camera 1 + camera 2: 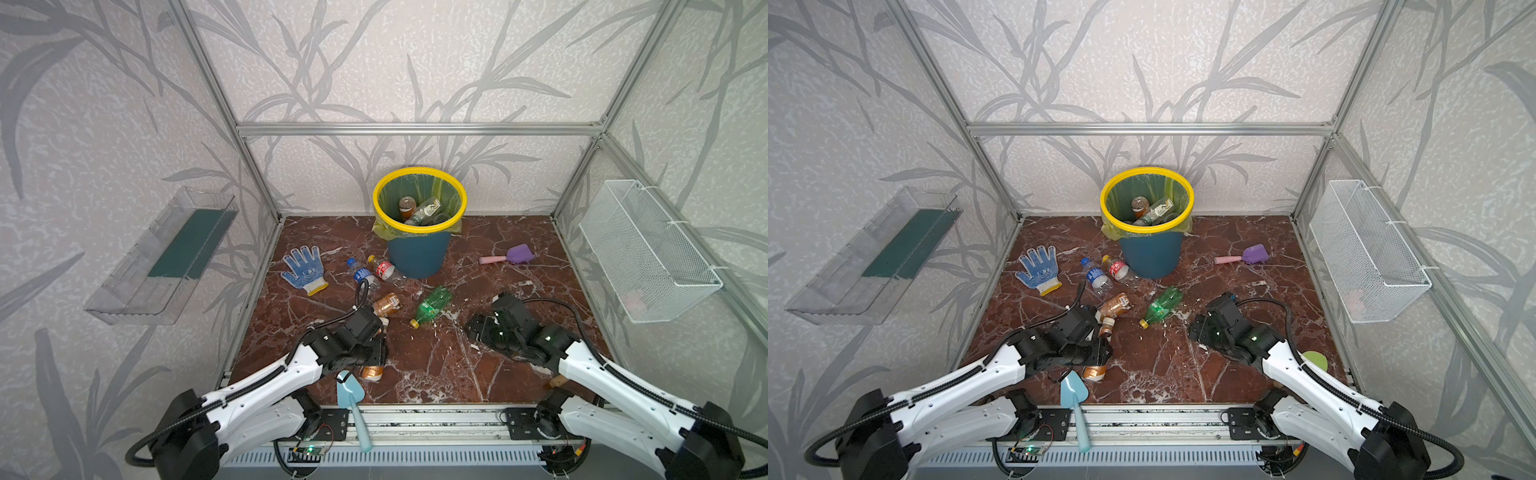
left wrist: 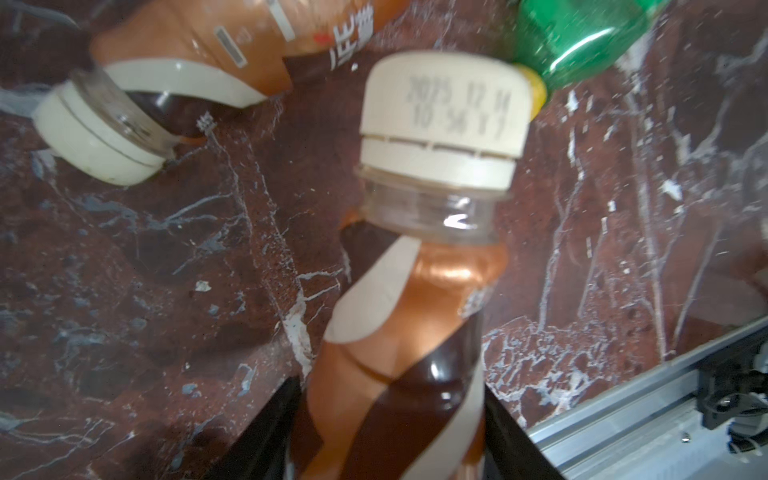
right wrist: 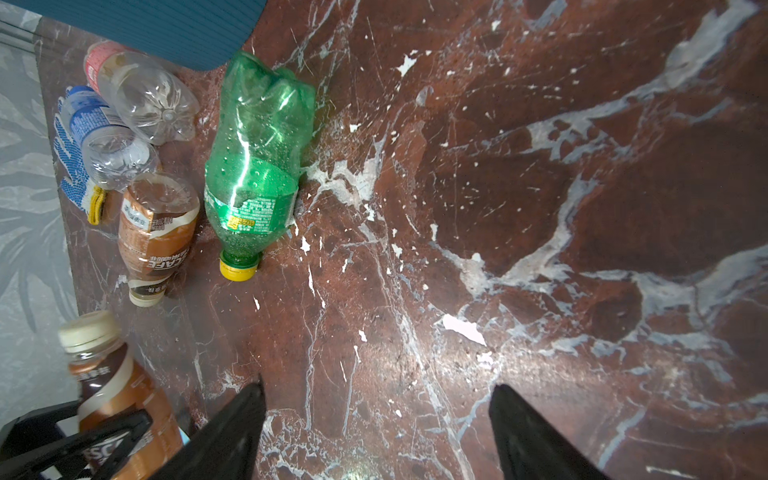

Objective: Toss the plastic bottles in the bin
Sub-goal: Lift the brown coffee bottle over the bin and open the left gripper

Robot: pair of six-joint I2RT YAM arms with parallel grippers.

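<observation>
Left gripper (image 2: 390,399): clenched on a brown bottle (image 2: 415,299), jaws at its body, white cap pointing away. Location: front left of the worktop (image 1: 457,374). A second brown bottle (image 1: 386,304) lies just beyond it. The green bottle (image 1: 432,305) lies to the right of that one, yellow cap toward the front. A blue-label bottle (image 1: 362,274) and a red-label bottle (image 1: 384,269) lie side by side next to the bin (image 1: 417,253). The bin stands rear centre, with binned bottles (image 1: 422,212) inside. Right gripper (image 3: 379,386): released, jaws wide, nothing between them, over bare worktop.
</observation>
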